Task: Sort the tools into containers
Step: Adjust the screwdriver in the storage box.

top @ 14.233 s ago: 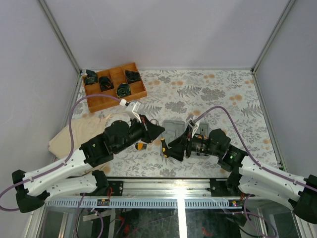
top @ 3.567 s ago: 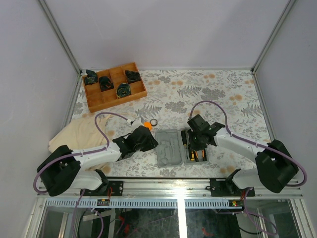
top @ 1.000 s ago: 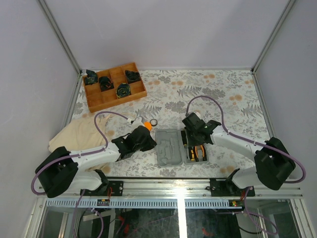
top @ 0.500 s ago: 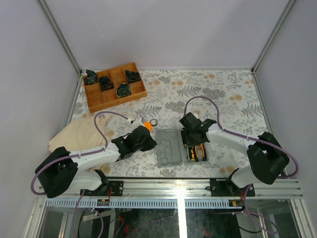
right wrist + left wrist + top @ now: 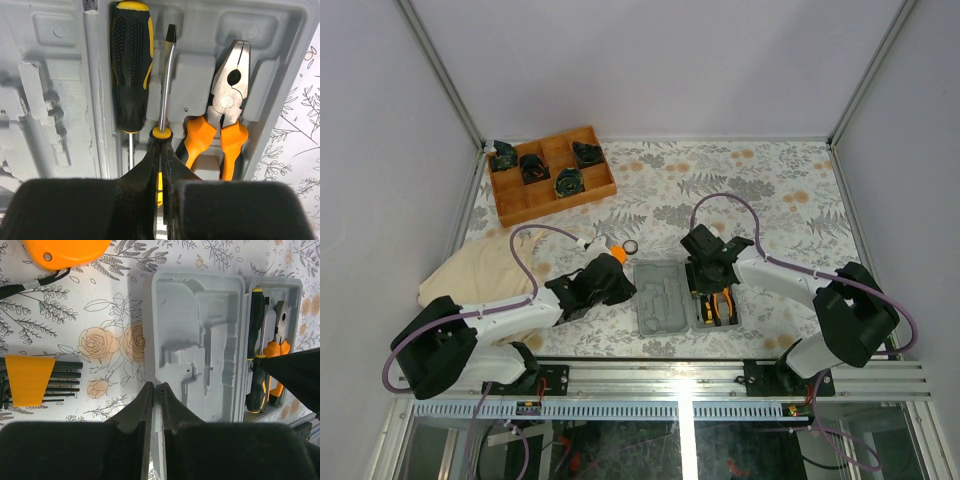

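My left arm lies low across the worktop [image 5: 770,190], reaching in from the left. My left gripper [image 5: 155,386] is clenched and empty, with its tips at the left rim of the grey case [image 5: 200,305]. Ahead of it and to the left sits one orange tape measure [image 5: 65,250]. Just to its left lies one set of hex keys [image 5: 30,385] in an orange holder. The case lies open as two halves. The half right ahead of this gripper is bare moulded plastic.

My right arm comes in from the right and bends back at the wrist over the other half. My right gripper [image 5: 160,137] is clenched, with its tips against the yellow collar of a screwdriver [image 5: 167,75] lying in its slot. I cannot tell whether it truly grips the screwdriver. Just left of the tips lies a second screwdriver [image 5: 132,65] with a black-and-yellow handle. To their right lies one pair of orange-handled pliers [image 5: 227,105], jaws pointing away from me. That makes two screwdrivers and one pair of pliers, all in that half.
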You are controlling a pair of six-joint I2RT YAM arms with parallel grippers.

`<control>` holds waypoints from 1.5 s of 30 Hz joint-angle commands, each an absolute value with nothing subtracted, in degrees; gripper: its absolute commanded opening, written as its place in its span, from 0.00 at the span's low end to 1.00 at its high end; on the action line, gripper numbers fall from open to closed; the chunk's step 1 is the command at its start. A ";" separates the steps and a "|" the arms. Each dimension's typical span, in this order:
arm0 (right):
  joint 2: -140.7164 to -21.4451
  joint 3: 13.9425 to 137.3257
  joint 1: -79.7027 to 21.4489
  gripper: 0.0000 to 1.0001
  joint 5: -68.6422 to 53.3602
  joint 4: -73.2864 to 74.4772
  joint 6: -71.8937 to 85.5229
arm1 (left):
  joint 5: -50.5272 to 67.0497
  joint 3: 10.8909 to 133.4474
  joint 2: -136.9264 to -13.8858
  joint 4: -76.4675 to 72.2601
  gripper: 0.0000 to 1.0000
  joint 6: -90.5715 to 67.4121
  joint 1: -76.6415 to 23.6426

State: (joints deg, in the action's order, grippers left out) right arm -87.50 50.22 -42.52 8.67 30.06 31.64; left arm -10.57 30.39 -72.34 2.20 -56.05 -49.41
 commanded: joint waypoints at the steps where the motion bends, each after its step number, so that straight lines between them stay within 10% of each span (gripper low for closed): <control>1: -94.83 46.50 -42.58 0.00 2.70 29.20 33.67 | -11.55 31.11 -71.97 1.85 0.00 -55.54 -49.66; 45: -128.62 42.39 -46.20 0.00 -7.88 7.05 45.92 | -0.14 37.26 -84.03 -7.37 0.00 -46.76 -52.03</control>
State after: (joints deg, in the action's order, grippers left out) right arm -98.13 57.71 -41.80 6.22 35.20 36.38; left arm -10.09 36.01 -80.27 3.18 -45.04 -49.41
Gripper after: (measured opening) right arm 0.021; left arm 0.054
